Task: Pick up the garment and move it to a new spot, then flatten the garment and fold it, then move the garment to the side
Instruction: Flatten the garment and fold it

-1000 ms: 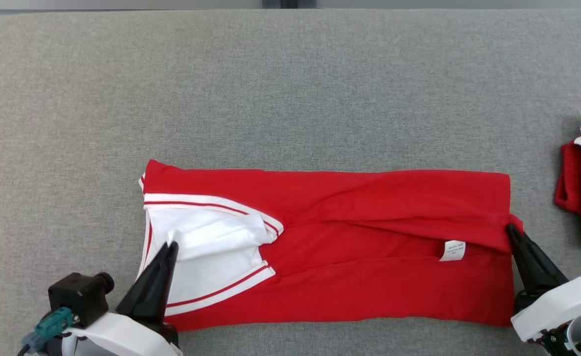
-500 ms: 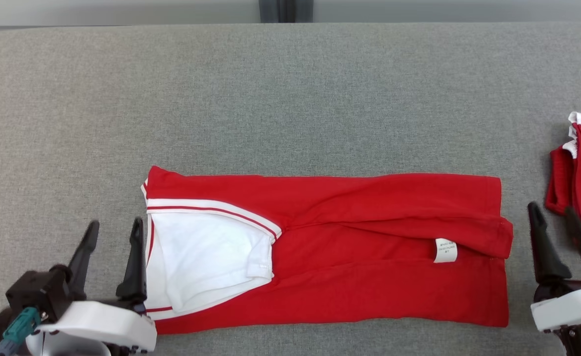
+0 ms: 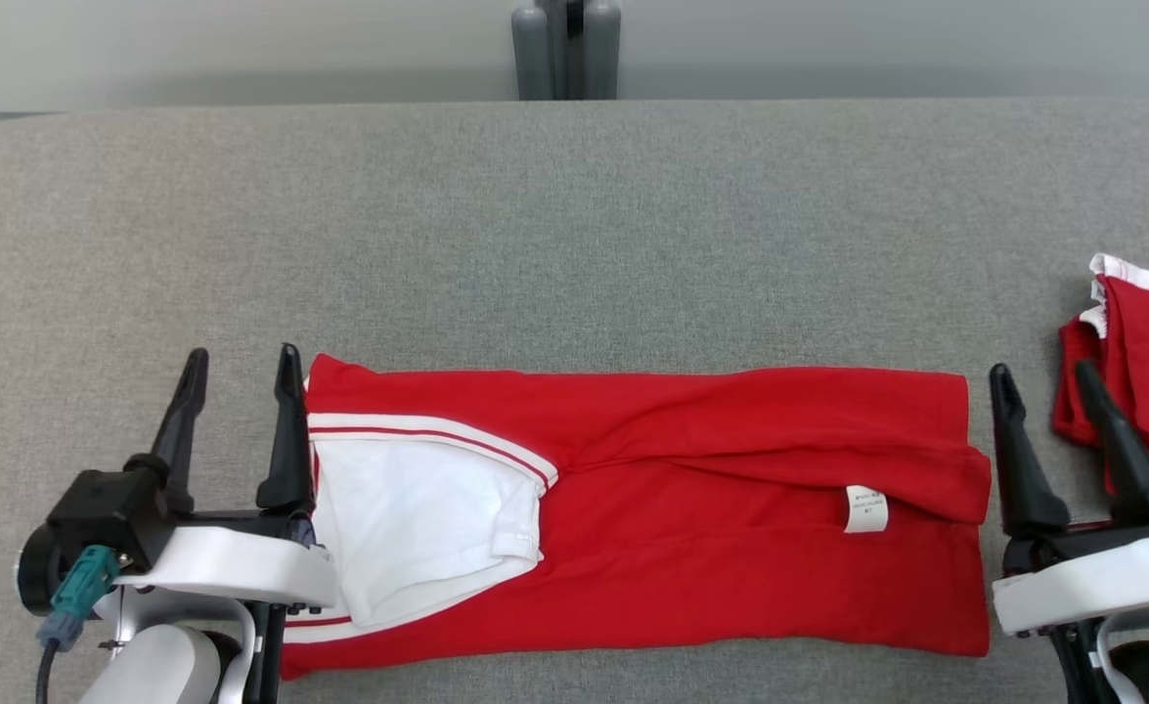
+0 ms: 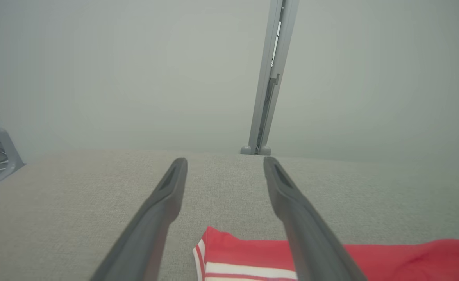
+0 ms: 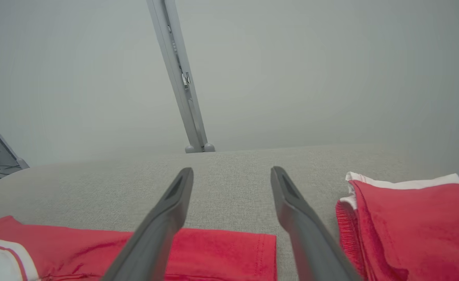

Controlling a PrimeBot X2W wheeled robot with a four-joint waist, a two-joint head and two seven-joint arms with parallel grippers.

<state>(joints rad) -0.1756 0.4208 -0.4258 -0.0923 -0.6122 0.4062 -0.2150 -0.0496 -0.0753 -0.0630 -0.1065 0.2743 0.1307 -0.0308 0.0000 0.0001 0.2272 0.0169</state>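
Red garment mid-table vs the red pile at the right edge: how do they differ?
The middle garment lies spread as a long flat band; the right pile is a compact stack. The middle garment shows a large white panel and a label; the right pile shows thin white trim. Both are red, on the grey table.

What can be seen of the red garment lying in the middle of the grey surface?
The red garment looks like soft knit cloth, folded into a long band lying flat on the grey surface. Its left end shows a white panel edged with stripes; a small white label sits near the right end. Creases run along it. The open left gripper and right gripper flank its ends, holding nothing.
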